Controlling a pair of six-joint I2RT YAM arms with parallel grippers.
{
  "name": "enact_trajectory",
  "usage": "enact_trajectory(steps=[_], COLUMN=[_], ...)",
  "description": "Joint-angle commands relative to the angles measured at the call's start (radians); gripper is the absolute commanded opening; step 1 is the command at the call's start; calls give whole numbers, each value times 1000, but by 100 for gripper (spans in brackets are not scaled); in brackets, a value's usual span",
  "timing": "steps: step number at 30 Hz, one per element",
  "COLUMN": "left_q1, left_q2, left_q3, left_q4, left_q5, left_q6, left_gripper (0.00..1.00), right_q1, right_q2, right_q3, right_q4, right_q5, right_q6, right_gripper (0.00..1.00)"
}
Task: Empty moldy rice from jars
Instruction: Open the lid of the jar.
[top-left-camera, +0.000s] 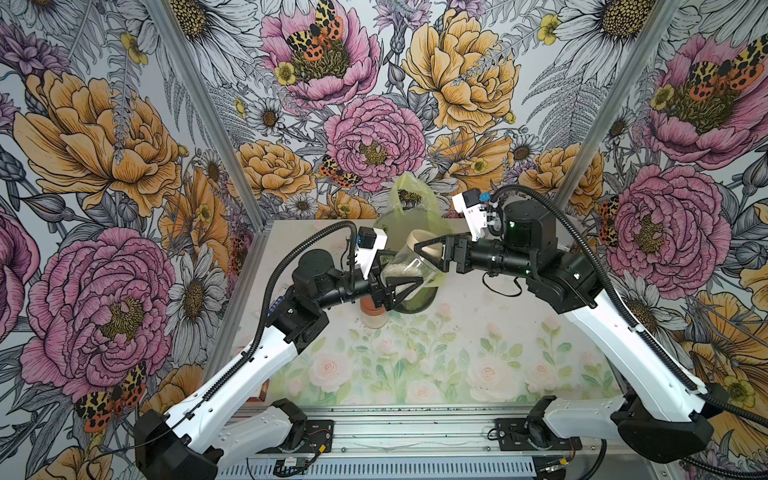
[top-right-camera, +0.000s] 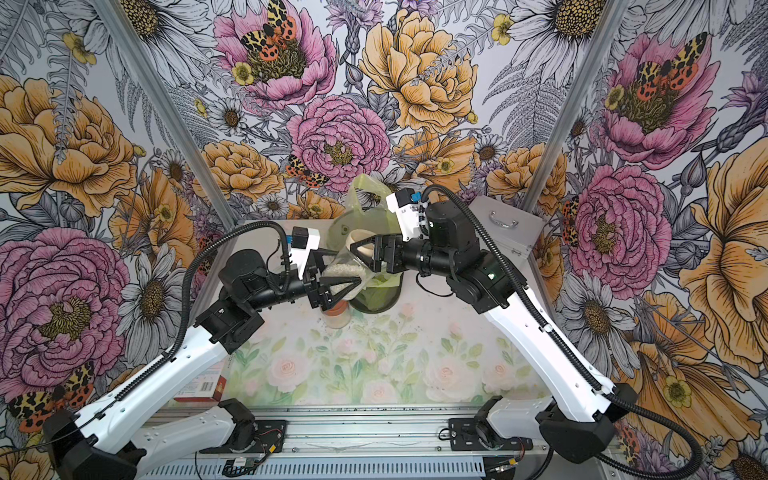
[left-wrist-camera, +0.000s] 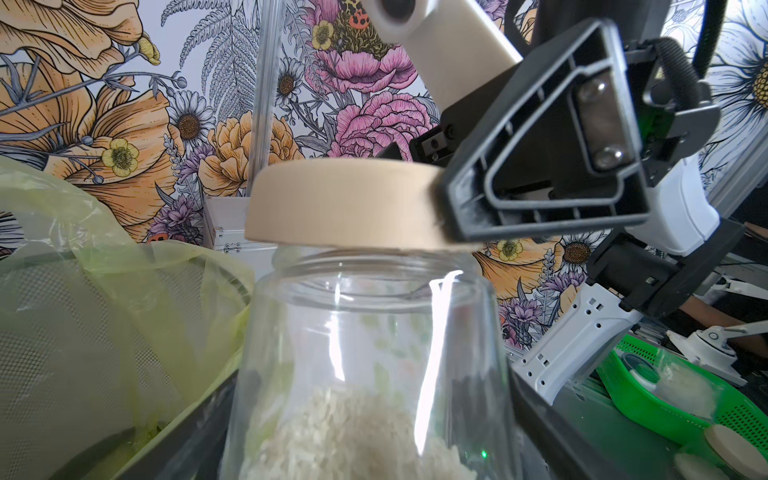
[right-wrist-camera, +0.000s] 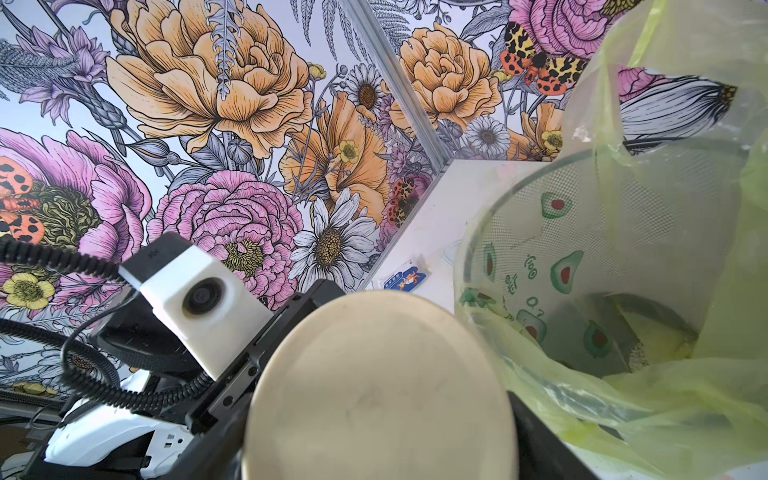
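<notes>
My left gripper (top-left-camera: 406, 271) is shut on a clear glass jar (top-left-camera: 417, 262), held tilted above the bin. Moldy rice (left-wrist-camera: 353, 432) lies as a pale heap in the jar's lower part. My right gripper (top-left-camera: 422, 249) is shut on the jar's beige lid (left-wrist-camera: 340, 203). The lid hangs slightly askew just over the jar's open mouth (left-wrist-camera: 374, 266); whether it touches the rim I cannot tell. In the right wrist view the lid (right-wrist-camera: 374, 386) fills the space between the fingers. A second jar (top-left-camera: 374, 313) with a copper-orange lid stands on the table under my left gripper.
A dark mesh bin (top-right-camera: 376, 301) lined with a yellow-green bag (top-left-camera: 409, 199) stands at the table's back middle, right under the held jar. A silver case (top-right-camera: 507, 228) sits at the back right. A red box (top-right-camera: 199, 388) lies by the front left edge.
</notes>
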Motion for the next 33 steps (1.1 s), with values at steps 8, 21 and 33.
enact_trajectory(steps=[8,21,33], left_q1=[-2,5,35], left_q2=[-27,-47,-35], left_q3=[-23,-41,-10], left_q4=[205,228,211], left_q5=[-50,-64,-84], left_q6=[4,3,-2], left_gripper=[0,0,0], right_q1=[-24,-167,-349], right_q2=[53,50,-76], right_q3=[108,93,-215], right_q4=[2,-2,-37], right_q5=[-19,-14,50], right_q6=[54,110,60], right_gripper=[75,74,73])
